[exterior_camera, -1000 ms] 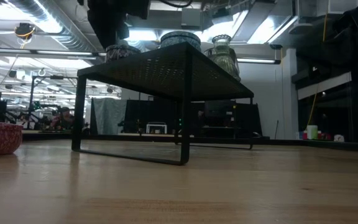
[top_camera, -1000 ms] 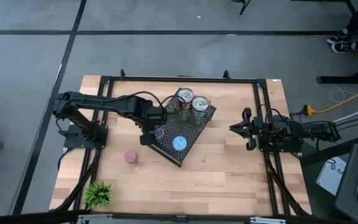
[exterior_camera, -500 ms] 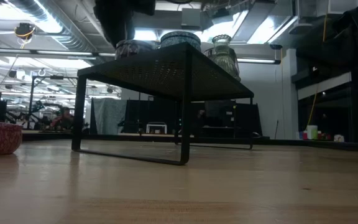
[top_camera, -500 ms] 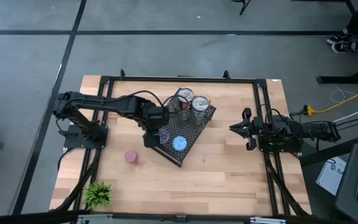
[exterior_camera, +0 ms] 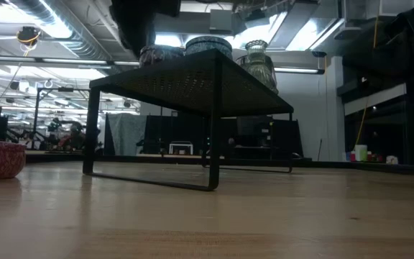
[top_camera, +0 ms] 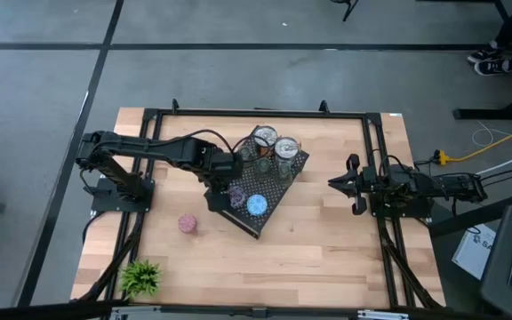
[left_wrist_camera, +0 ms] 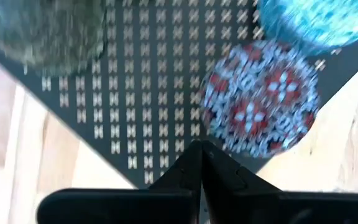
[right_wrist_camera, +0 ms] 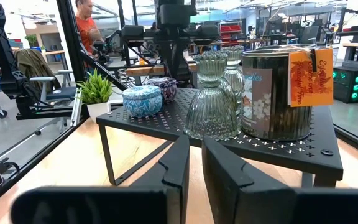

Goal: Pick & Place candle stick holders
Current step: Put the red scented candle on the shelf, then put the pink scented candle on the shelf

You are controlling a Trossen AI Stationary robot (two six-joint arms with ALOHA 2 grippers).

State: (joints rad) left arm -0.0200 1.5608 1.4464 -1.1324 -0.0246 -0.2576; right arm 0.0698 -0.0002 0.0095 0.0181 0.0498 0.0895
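On the black stand point(top_camera: 278, 191) the purple holder point(top_camera: 233, 191) sits upright; left gripper point(left_wrist_camera: 201, 163) shut, empty, beside it.

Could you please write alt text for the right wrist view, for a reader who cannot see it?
A black perforated stand on a wooden table carries a blue round holder, a ribbed glass holder and a metal can holder with an orange tag. The right tool points at it from nearby, shut.
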